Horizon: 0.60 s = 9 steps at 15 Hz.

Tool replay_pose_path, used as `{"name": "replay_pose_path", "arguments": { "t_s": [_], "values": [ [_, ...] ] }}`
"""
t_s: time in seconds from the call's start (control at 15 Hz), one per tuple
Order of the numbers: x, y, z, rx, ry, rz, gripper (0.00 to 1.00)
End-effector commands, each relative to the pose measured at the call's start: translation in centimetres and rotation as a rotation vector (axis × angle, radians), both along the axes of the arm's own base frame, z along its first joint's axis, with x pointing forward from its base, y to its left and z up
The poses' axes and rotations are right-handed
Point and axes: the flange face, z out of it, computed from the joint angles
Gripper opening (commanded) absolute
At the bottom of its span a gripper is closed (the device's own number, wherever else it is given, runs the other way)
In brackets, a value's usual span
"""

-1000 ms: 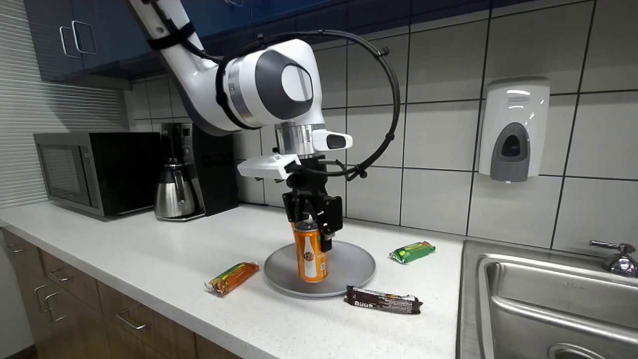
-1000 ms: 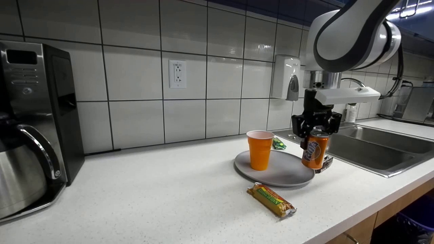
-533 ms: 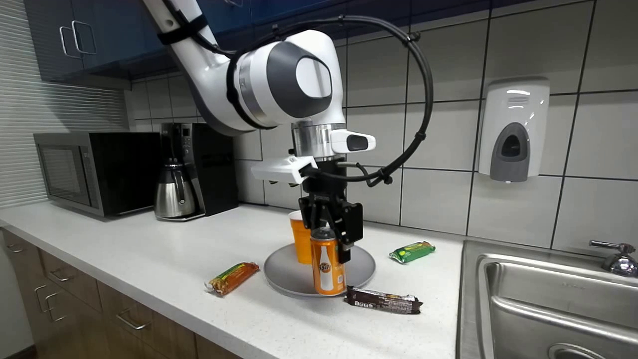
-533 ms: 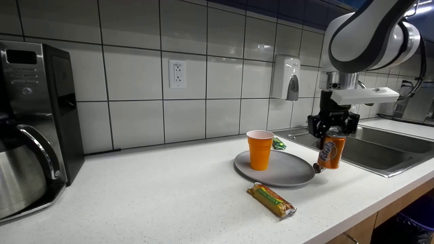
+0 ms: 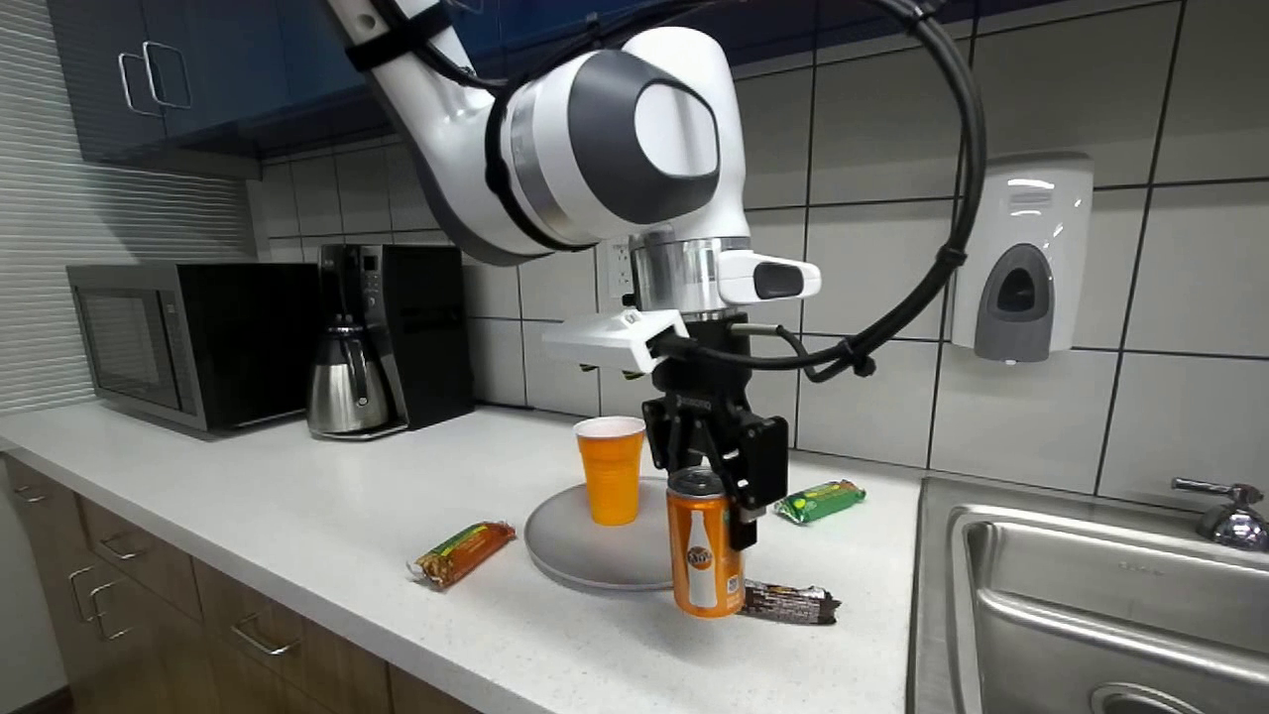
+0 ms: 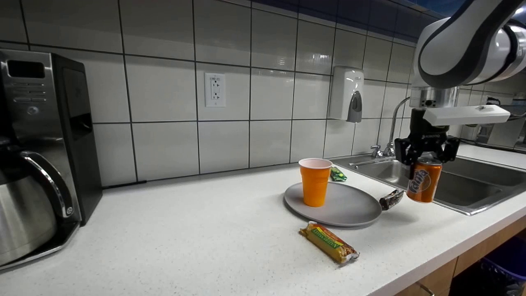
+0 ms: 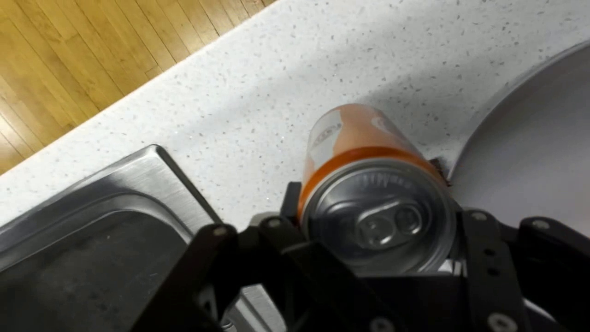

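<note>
My gripper point(image 5: 710, 501) is shut on an orange soda can point(image 5: 702, 565), one finger on each side near its top. In the other views the gripper point(image 6: 427, 162) and can point(image 6: 425, 181) are beside the plate, held upright above the counter. In the wrist view the can's orange side point(image 7: 368, 131) and silver lid show between the fingers point(image 7: 375, 221). A grey plate point(image 5: 567, 543) lies beside the can, with an orange cup point(image 5: 611, 474) standing on it. A brown wrapped bar point(image 5: 790, 603) lies just behind the can, partly hidden by it in an exterior view.
An orange-yellow wrapped bar point(image 6: 328, 242) lies in front of the plate. A green wrapped bar point(image 5: 820, 502) lies near the tiled wall. The steel sink point(image 5: 937, 595) is to the can's side. A coffee maker point(image 5: 426, 337) and microwave point(image 5: 253, 342) stand farther along the counter.
My gripper has carried the can from over the plate, past its edge, toward the sink and the counter's front. The cup, plate and bars have not moved.
</note>
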Motion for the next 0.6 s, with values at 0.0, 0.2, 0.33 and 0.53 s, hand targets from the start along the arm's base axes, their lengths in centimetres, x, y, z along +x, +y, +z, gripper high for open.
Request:
{"name": "replay_pose_path", "arguments": {
  "t_s": [0.0, 0.2, 0.33, 0.53],
  "values": [
    [-1.3, -2.4, 1.4, -0.014, -0.005, -0.011, 0.39],
    [-2.0, -4.3, 1.4, -0.018, -0.005, -0.042, 0.39],
    [-2.5, -5.5, 1.4, -0.020, -0.004, -0.061, 0.39],
    [-3.2, -7.2, 1.2, -0.021, 0.000, -0.087, 0.39]
  ]
}}
